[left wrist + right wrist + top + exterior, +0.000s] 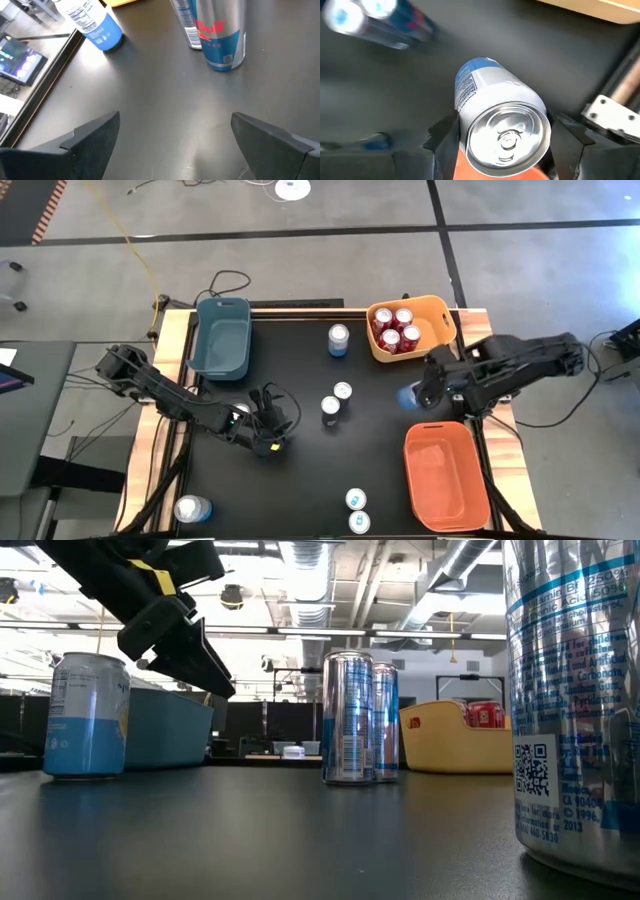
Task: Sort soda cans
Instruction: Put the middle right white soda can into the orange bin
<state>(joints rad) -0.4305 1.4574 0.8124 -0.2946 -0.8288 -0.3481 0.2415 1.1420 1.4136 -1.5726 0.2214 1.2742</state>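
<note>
Blue-and-silver, that is the can [502, 125] sitting right between the right gripper's [502, 150] jaws, and the wrist view shows both dark fingers pressed to its sides: clamped on it, I'd say. Its long axis runs roughly along the camera's line of sight, silver top toward the lens, blue body pointing away toward the table. From above, the right gripper [418, 394] holds that blue can [406, 396] between the yellow bin [445, 330] with four red cans [396, 329] and the empty orange bin [445, 475] nearer the front edge. Both bins lie close; which one blue cans belong in I cannot tell, though the blue-grey bin [224, 337] sits well apart across the table.

Over on the other side, the left gripper [268, 420] hovers with jaws wide apart and nothing between them. Ahead of it stand two slim silver-and-blue cans [336, 401] touching each other mid-table, upright, and the left arm is clearly the nearer one to them. A light blue can [339, 338] stands alone farther back, between the blue-grey and yellow bins. Two more slim cans [357, 511] wait at the front edge, and another blue can [193, 509] stands at the front left corner.

The slim pair standing in contact looks awkward: taking one could tip its neighbour.
</note>
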